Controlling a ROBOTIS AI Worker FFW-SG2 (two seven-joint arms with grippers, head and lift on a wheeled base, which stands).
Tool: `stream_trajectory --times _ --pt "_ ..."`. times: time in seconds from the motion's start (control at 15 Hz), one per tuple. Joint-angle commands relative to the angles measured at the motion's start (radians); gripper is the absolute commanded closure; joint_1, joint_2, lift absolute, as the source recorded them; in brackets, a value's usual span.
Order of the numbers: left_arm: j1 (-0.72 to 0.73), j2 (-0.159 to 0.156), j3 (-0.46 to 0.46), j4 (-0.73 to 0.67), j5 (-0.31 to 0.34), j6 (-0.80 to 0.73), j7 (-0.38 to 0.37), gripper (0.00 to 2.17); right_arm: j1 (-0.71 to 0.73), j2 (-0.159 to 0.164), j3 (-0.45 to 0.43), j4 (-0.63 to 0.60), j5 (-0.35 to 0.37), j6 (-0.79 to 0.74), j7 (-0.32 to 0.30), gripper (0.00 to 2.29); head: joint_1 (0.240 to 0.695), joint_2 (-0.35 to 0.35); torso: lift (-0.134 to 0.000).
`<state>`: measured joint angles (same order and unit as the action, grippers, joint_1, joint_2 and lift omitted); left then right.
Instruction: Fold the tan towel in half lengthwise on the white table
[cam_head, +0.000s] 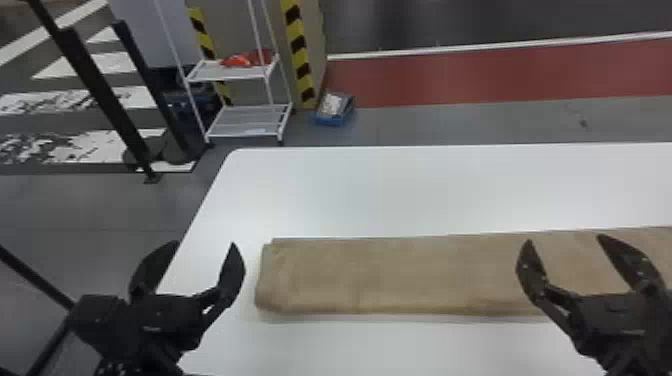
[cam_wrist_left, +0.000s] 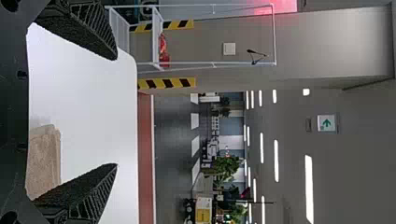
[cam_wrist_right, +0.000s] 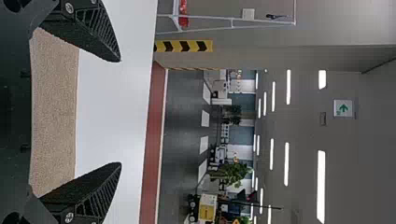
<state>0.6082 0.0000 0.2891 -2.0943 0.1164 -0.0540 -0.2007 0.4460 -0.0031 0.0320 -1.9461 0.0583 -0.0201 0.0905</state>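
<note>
Left gripper (cam_head: 202, 243), released and empty, hangs just off the near-left end of the tan towel (cam_head: 400, 275).
The towel lies in a long strip on the white table (cam_head: 400, 190), its left-end layers slightly offset (the lengthwise fold looks all but done); any last smoothing calls for light, even pressure, without dragging the cloth. Over its right stretch, the right gripper (cam_head: 564, 238) is spread, grasping nothing.

head cam looks forward and down over the white table (cam_head: 400, 190), wrist cams sit lower, closer, both facing past its far edge, sharing that green sign (cam_wrist_left: 326, 123)
</note>
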Motion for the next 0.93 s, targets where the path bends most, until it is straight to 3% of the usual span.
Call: stream_trajectory --times 0.0,0.87 --pt "-0.001 -0.003 -0.001 0.005 0.000 -0.008 0.001 0.06 0.002 0.004 -0.001 -0.002 0.000 0.007 0.000 0.09 0.695 0.194 -0.098" --pt "-0.001 -0.003 -0.011 0.008 -0.003 -0.005 -0.008 0.06 0.016 0.004 -0.011 -0.011 -0.008 0.019 0.000 0.09 0.695 0.181 -0.098"
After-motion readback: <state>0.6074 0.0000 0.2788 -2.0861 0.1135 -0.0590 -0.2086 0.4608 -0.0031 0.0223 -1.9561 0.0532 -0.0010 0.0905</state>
